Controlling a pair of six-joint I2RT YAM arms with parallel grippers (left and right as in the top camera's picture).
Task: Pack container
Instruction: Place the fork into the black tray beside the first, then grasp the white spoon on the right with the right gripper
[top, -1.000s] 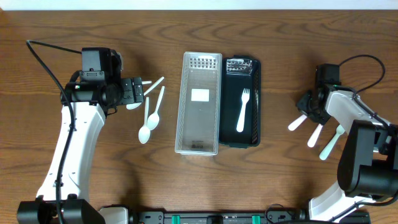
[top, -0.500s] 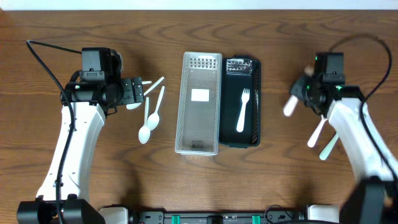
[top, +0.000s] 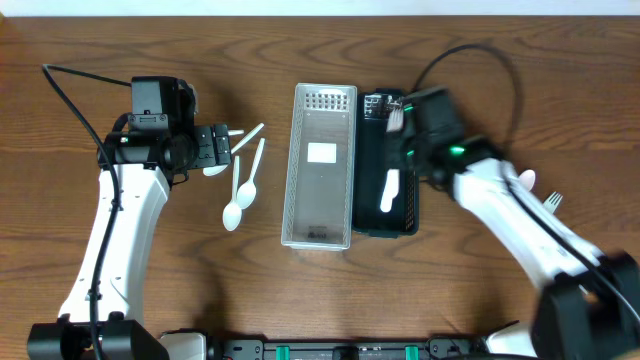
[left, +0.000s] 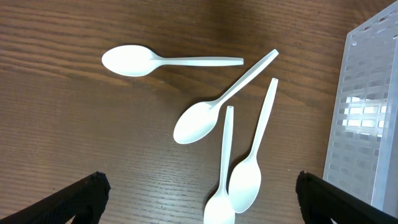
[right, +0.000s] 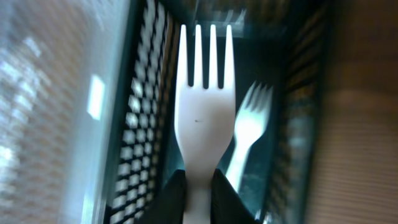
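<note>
White fork (right: 204, 124) clamped in my right hand (right: 199, 191) is hovering over the black bin (top: 405, 222); nine-o'clock spoons (top: 240, 185) are waiting, left hand (top: 222, 148) apart.

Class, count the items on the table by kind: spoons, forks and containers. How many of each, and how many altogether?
Spoons: 5
Forks: 3, including the held fork in the right gripper and one partly hidden by the right arm
Containers: 2, a clear container and a black container
Total: 10
</note>
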